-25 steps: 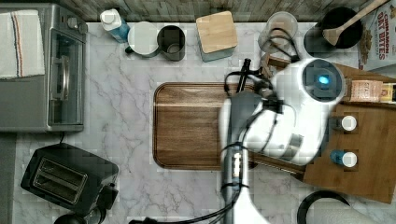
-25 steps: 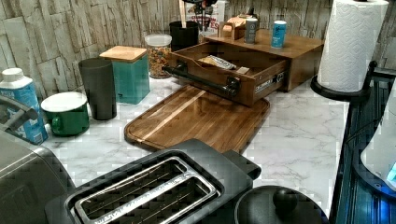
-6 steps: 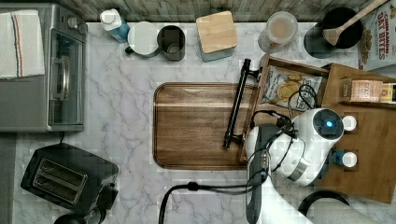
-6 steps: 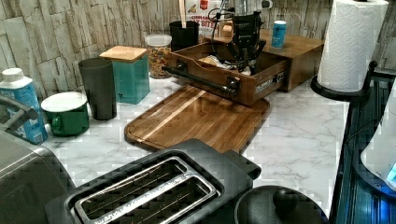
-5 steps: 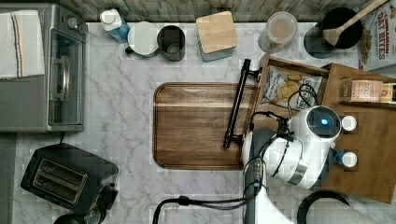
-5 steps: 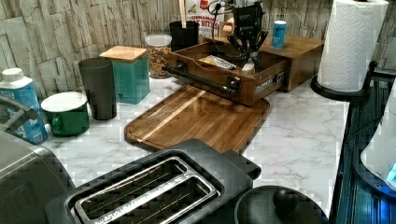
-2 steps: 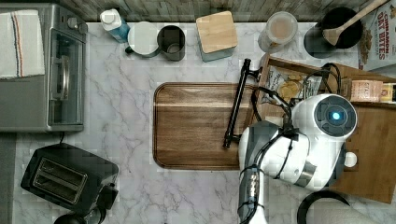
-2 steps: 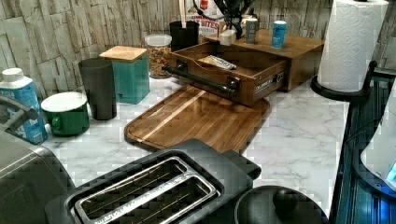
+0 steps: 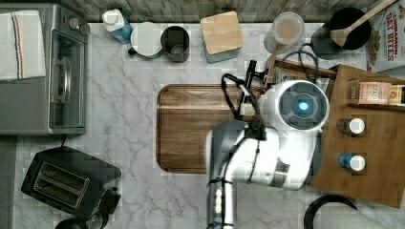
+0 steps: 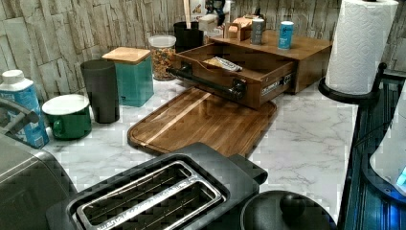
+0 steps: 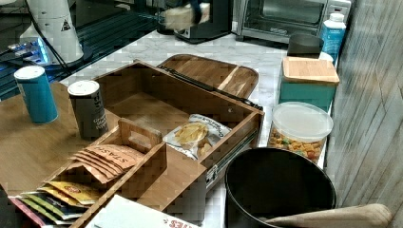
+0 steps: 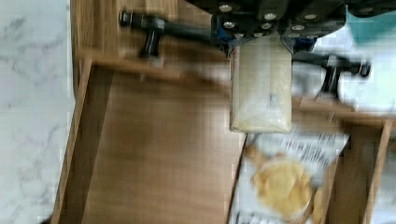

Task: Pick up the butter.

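While we hold the butter [image 12: 260, 86] between the claw's [image 12: 259, 44] fingers, it hangs clear of the open wooden drawer [image 12: 154, 154] below, with its long pale body pointing away from the claw toward the drawer floor. Our fingers are pinched on the stick's upper end, so most of its length hangs free beneath the grip. In the right view the butter [image 11: 183, 16] shows up high, well above the drawer and apart from everything in it.

Below the claw and a little to one side of the hanging stick lies the chip bag [image 12: 282, 179], resting in the drawer next to the bare wood we lifted clear of. The drawer's black handle bar [image 12: 180, 28] runs just beside the claw, at a lower level. Farther down, outside the drawer, sits the wooden cutting board [image 9: 191, 126] on the marble surface [image 9: 124, 124].

We judge the stick to be light, so weight is no worry. Its wrapper looks smooth and slightly glossy, which could let it slide if our pinch loosens. It also seems soft enough to dent, so squeezing harder is a poor answer. Holding it by one end leaves a long free part that may swing or tilt; a grip nearer the middle, across the narrow sides, would sit steadier.

As we read it, the pick-up itself looks essentially accomplished.
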